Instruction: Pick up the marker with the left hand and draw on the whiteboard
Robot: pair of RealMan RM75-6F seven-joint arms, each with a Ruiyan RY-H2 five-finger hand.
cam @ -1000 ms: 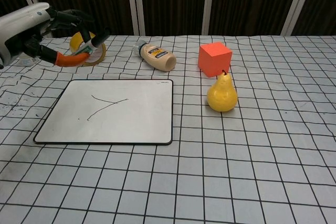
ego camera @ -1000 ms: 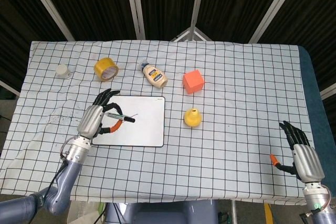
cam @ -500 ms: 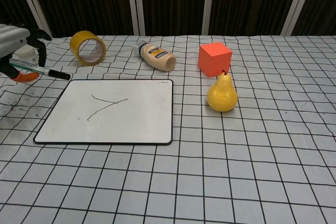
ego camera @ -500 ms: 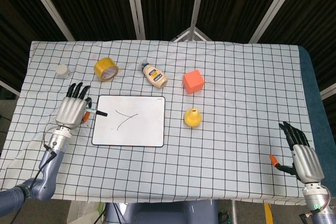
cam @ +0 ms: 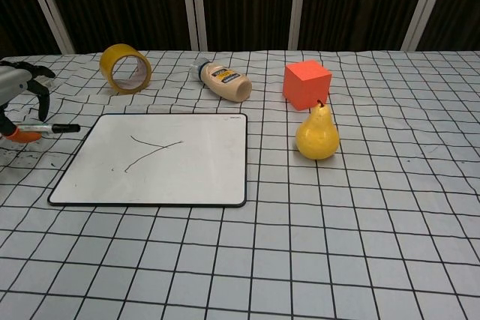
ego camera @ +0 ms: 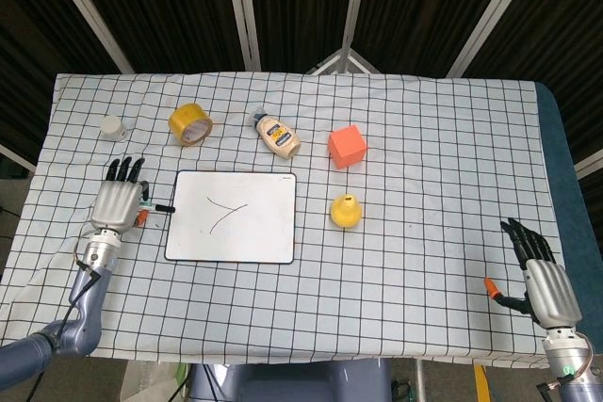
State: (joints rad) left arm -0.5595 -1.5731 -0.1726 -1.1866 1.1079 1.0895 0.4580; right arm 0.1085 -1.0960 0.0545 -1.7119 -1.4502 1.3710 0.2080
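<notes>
1. Marker (cam: 46, 129) sits in your left robot hand (ego camera: 117, 204), just off the left edge of the whiteboard (ego camera: 233, 217); its dark tip points right, toward the board, and reaches just over the frame.
2. Your left robot hand is over the checkered tabletop (ego camera: 424, 157) beside the board, back of the hand up in the head view, fingers (ego camera: 125, 169) pointing away from you. The marker pokes out on the board side, under the hand, and the chest view shows it pinched near the orange thumb tip.
3. From the chest view only the edge of that robot hand (cam: 16, 99) shows at the left border, with the marker lying nearly level and low over the cloth. You cannot tell whether it touches the cloth.
4. The whiteboard lies flat, with a thin forked line (cam: 154, 151) drawn near its middle. The marker tip is apart from that line.
5. Your right robot hand (ego camera: 544, 277) is at the near right corner of the tabletop, well apart from the board, holding nothing, fingers spread and pointing away from you.
6. Behind the board lie a roll of yellow tape (ego camera: 190, 123) and a squeeze bottle (ego camera: 277, 133) on its side. An orange cube (ego camera: 347, 146) and a yellow pear (ego camera: 346, 211) stand to the board's right, the pear nearer to you. A small white cap (ego camera: 113, 127) sits at the far left, beyond your left robot hand.
</notes>
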